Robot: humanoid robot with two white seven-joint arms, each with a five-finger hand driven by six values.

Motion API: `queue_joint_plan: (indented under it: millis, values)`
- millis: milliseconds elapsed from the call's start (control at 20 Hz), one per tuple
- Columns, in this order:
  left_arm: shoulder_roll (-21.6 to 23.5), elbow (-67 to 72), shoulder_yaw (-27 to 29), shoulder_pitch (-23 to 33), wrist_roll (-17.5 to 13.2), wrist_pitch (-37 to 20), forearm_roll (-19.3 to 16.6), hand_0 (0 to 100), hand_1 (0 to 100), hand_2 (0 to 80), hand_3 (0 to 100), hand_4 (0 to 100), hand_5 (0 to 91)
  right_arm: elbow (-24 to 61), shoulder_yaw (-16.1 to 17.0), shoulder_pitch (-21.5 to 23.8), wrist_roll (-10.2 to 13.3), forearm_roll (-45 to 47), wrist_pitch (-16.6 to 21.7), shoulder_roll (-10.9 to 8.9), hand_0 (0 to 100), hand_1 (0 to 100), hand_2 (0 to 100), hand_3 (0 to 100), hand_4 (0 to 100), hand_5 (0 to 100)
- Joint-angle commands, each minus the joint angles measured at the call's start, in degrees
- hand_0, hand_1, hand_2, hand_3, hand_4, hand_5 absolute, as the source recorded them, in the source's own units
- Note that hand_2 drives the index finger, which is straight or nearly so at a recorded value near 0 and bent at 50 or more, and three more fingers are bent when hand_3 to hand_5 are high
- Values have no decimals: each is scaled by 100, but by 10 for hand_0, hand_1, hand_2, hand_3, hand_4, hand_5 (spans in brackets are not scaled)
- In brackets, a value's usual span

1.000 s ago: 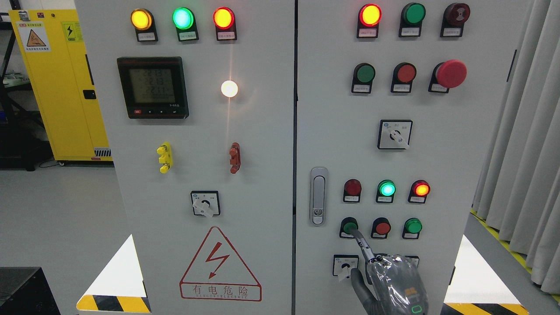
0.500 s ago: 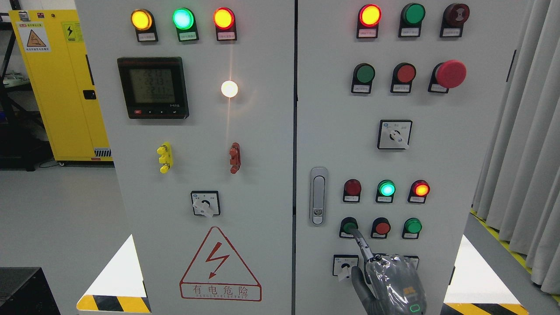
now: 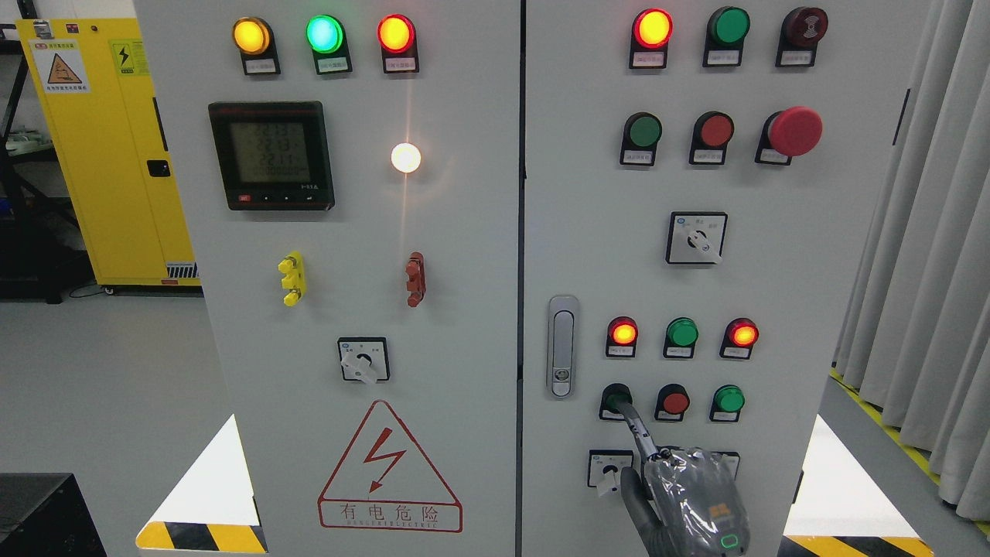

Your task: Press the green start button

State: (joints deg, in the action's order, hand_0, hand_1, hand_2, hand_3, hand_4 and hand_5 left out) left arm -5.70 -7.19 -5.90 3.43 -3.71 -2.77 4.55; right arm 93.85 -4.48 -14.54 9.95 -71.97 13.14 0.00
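The green start button (image 3: 615,398) sits at the left of the lower row of buttons on the right cabinet door (image 3: 773,294). My right hand (image 3: 694,495), wrapped in clear film, comes up from the bottom edge. Its index finger (image 3: 639,430) is stretched out with the tip touching the green button, and the other fingers are curled, holding nothing. Above the button, the left red lamp (image 3: 623,333) glows, the green lamp (image 3: 681,333) is dark, and the right red lamp (image 3: 743,334) glows. My left hand does not show.
A red button (image 3: 674,402) and another green button (image 3: 728,399) stand right of the pressed one. A rotary switch (image 3: 610,469) is just left of my hand, a door latch (image 3: 563,346) further left. Curtains (image 3: 928,271) hang at right.
The left red lamp above the button has lit up and the green lamp beside it has gone dark. My hand has barely moved, with the fingertip staying on the button.
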Motion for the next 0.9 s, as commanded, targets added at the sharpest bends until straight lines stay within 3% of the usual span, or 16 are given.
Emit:
queue_joint_plan:
  millis: [0,850]
  values:
    - [-2,-1,-8,0,37,5,2,120,556,0,0,0,0,-183,-9,-23,-28,16,-22,193,817,934,0,939,1000,1000]
    - [-2,-1,1,0,28,5,2,120,556,0,0,0,0,502,35,302,77,157,-13,220,833,937,0,940,1000,1000]
